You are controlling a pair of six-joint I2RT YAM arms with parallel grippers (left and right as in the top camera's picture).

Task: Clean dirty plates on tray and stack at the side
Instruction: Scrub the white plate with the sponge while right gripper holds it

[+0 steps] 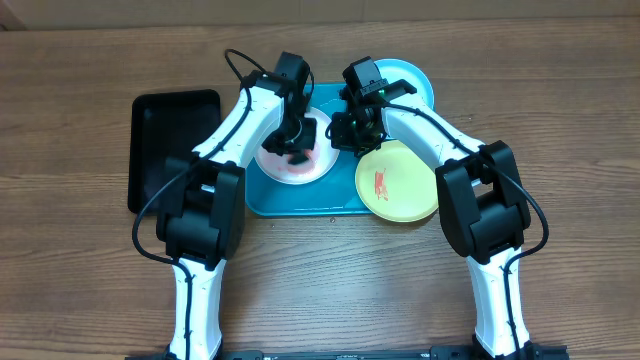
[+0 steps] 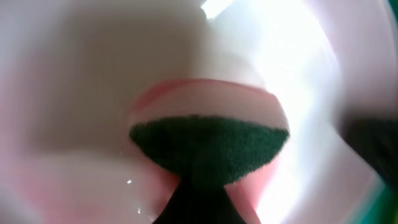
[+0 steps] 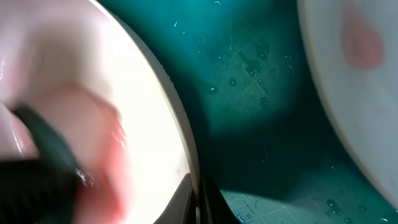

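On tray (image 1: 300, 203), scrubbing white plate (image 1: 274, 160), sponge (image 2: 208, 144) clamped in left gripper (image 1: 297, 150); right gripper (image 1: 346, 134) closed; next, clear red smear (image 2: 200, 96).

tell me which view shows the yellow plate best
Overhead: most of the yellow plate shows, red smear included. Left wrist shows none of it. Right wrist shows only a blurred pale rim with a pink blot, possibly it.

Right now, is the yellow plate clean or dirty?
Dirty: the yellow plate has a red smear near its middle.
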